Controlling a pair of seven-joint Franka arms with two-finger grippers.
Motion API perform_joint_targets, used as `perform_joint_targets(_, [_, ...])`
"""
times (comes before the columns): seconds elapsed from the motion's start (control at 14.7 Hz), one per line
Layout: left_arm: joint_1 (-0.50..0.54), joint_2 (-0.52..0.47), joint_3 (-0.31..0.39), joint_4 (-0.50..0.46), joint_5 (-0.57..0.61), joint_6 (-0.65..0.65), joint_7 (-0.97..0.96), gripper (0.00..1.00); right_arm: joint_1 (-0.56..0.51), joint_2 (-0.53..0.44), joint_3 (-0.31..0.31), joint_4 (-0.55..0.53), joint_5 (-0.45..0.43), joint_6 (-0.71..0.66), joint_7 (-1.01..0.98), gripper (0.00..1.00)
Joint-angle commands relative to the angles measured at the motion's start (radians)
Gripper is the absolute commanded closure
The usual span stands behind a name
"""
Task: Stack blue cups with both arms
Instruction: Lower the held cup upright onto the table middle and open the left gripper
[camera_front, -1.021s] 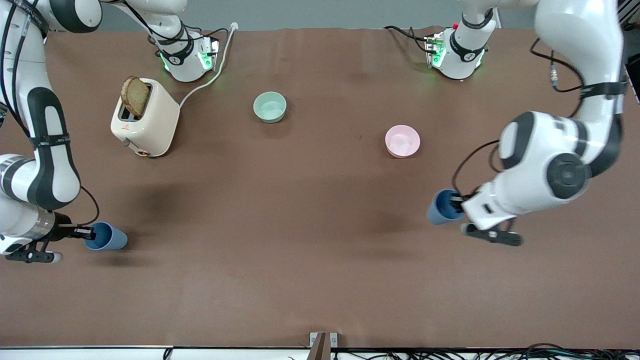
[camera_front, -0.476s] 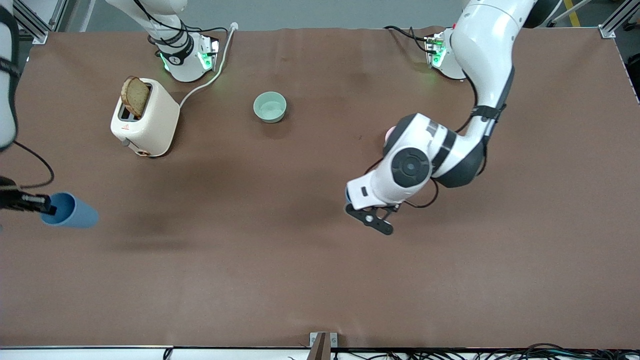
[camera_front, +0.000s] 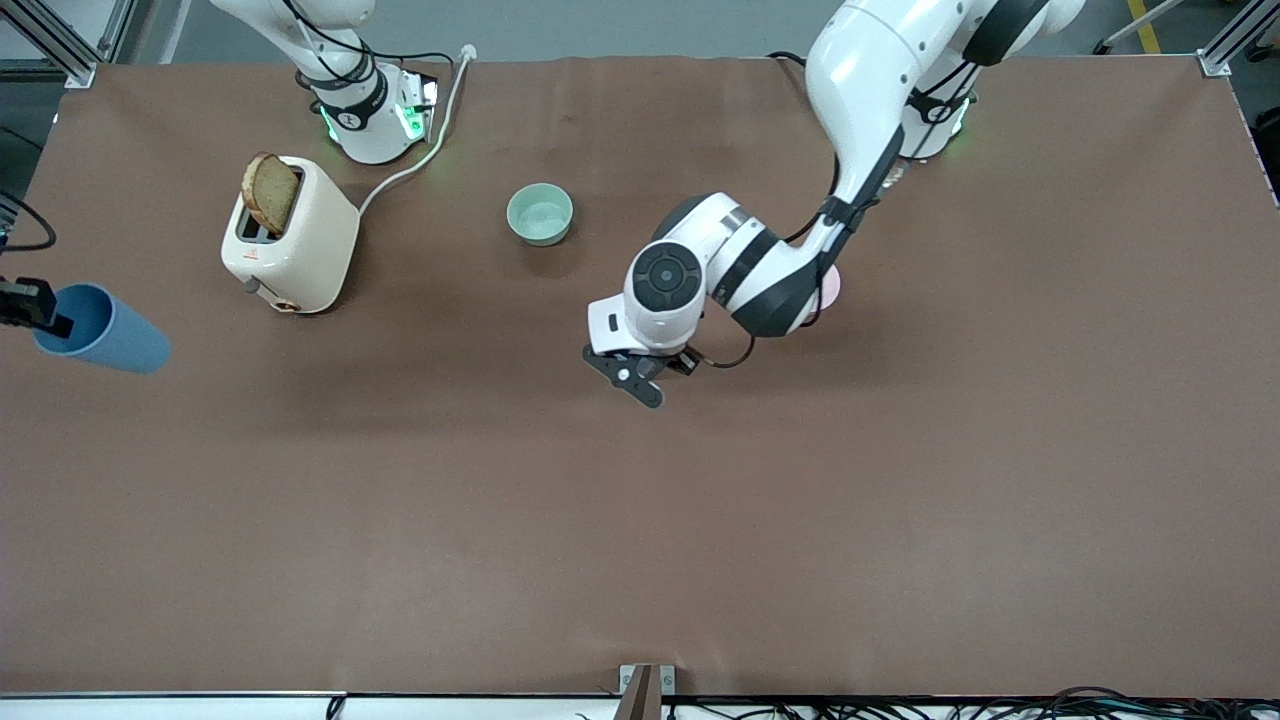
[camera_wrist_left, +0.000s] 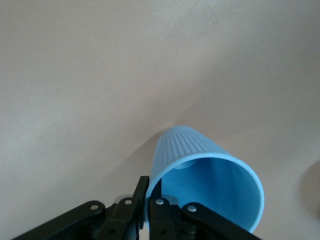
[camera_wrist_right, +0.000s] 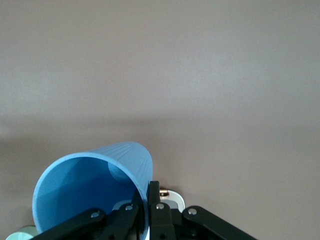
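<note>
One blue cup (camera_wrist_left: 200, 170) is pinched at its rim by the left gripper (camera_wrist_left: 148, 202), over mid-table. The other cup (camera_front: 98, 328) is clamped by the right gripper (camera_front: 35, 308) beside the toaster (camera_front: 295, 240).

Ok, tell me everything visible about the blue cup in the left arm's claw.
The blue cup is a medium-blue tapered tumbler, plastic-looking, faintly ribbed outside, smooth inside and empty. The left claw pinches its rim, one finger inside, one outside. It hangs tilted in the air over bare brown table. The front view hides it beneath the left arm's wrist, above the table's middle. Nothing else touches it.
</note>
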Motion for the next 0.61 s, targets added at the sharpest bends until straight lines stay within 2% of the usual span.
perform_joint_targets(0.0, [0.008,0.040,0.010,0.023,0.016,0.034,0.010,0.99,-0.002,-0.040,0.002,-0.071,0.010,0.030,-0.004,0.96])
perform_joint_targets(0.2, [0.007,0.082,0.010,0.023,0.060,0.077,0.002,0.95,-0.002,-0.039,0.002,-0.068,0.010,0.028,-0.004,0.96])
perform_joint_targets(0.27, [-0.005,0.084,0.008,0.023,0.073,0.083,-0.012,0.82,-0.002,-0.039,0.002,-0.067,0.010,0.028,-0.004,0.96])
perform_joint_targets(0.34, [-0.008,0.080,0.010,0.023,0.074,0.082,-0.036,0.44,-0.002,-0.039,0.002,-0.065,0.012,0.028,-0.004,0.96])
perform_joint_targets(0.41, [-0.008,0.066,0.008,0.021,0.077,0.074,-0.059,0.01,-0.003,-0.039,0.002,-0.065,0.012,0.028,-0.002,0.96])
perform_joint_targets(0.54, [-0.015,0.020,0.008,0.021,0.077,0.056,-0.070,0.00,-0.002,-0.037,0.002,-0.062,0.013,0.030,-0.001,0.96])
